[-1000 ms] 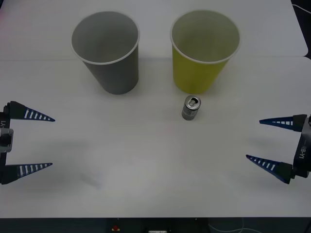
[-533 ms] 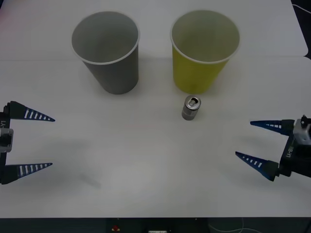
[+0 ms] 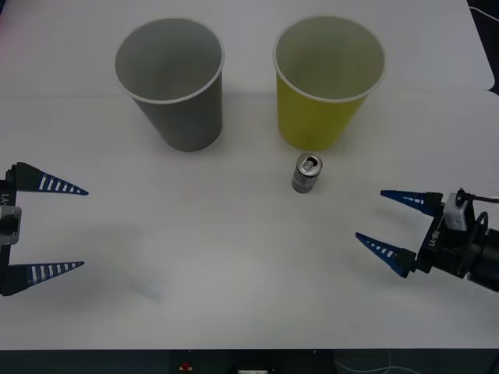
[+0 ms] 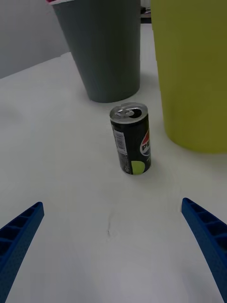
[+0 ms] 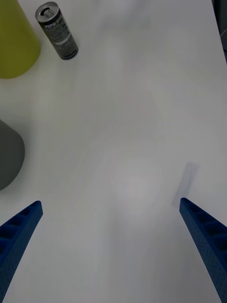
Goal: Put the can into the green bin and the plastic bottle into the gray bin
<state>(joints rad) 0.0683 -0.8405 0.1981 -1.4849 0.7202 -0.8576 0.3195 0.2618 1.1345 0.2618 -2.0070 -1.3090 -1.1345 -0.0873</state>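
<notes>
I'm keeping the left gripper (image 3: 66,227) sitting at the left edge of the white table (image 3: 234,265), blue fingers spread wide apart, nothing between them. It's parked well apart from everything; from its wrist camera the gray bin (image 5: 9,156) and the green bin (image 5: 16,42) are showing at one side, the can (image 5: 58,31) beyond them, far from its fingertips.

Moving right: the gray bin (image 3: 175,86) is standing upright at the back left of the table, mouth open. Next to it, with a gap between, the green bin (image 3: 323,82) is standing upright too.

The can (image 3: 306,173) is standing upright just in front of the green bin, close to its base but I'm not seeing contact in the right wrist view: the can (image 4: 131,139) is sitting apart from the green bin's wall (image 4: 194,71), pull-tab top facing up, dark printed side toward the camera. The gray bin (image 4: 101,47) is behind it, farther off.

The right gripper (image 3: 390,226) is hovering over the right part of the table, fingers wide apart, empty. Its tips are pointing toward the left, and the can is lying ahead of it and toward the back, not between the fingers and clearly apart from both tips. From its wrist camera the can is roughly centred between the two blue fingers (image 4: 19,236), still some way ahead of them.
</notes>
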